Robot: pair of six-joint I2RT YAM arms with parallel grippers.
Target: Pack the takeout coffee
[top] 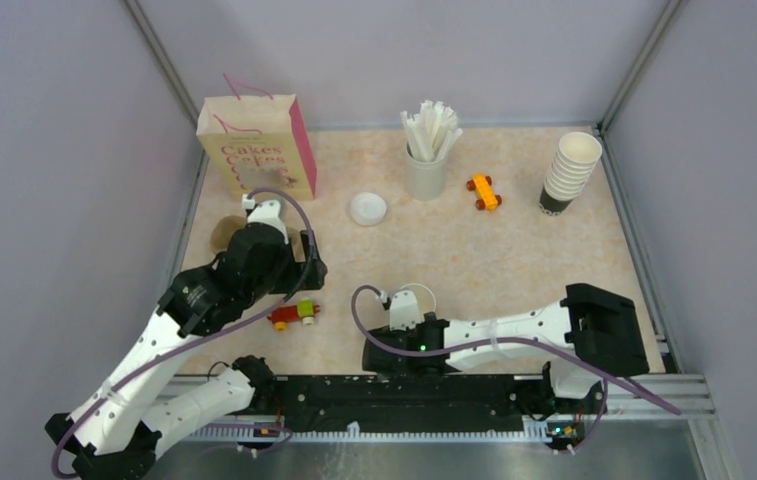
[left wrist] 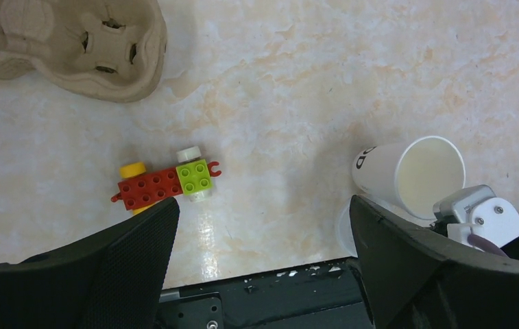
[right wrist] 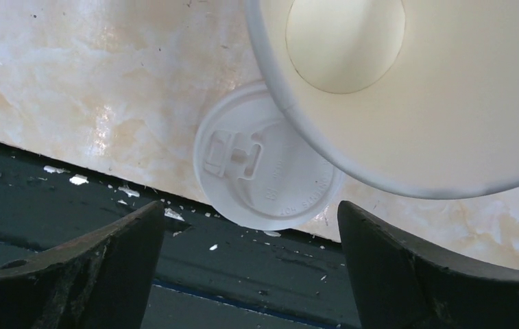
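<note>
Nearest the arm bases, a black rail (top: pixel 404 395) flecked with pale chips ran along the front edge of the table (top: pixel 554 260), whose surface was a glossy beige marble pattern. Just beyond that edge, the right gripper (right wrist: pixel 249 212) had its fingers spread wide with nothing between them. Ahead of it the paper cup (right wrist: pixel 407 103) stood upright, its empty mouth turned toward the wrist camera. From overhead, it sat near the centre and close to the front edge. A white lid (right wrist: pixel 263 171) lay flat at the table's front edge, partly overlapped by the cup's rim in the right wrist view.

To the left, the left gripper (left wrist: pixel 263 205) hung over bare surface, its jaws equally wide and empty. A red brick toy (left wrist: pixel 166 181) lay just beside it, and the brown cup tray (left wrist: pixel 71 48) lay farther back and to the left. At mid-depth a second lid (top: pixel 367 208) lay by itself.

Along the rear stood a "Cakes" paper bag (top: pixel 254 150), a stick holder (top: pixel 426 160), an orange toy car (top: pixel 484 191) and a stack of cups (top: pixel 569 172). Pale lilac walls (top: pixel 54 150) enclosed three sides, joined by grey frame posts (top: pixel 164 60).
</note>
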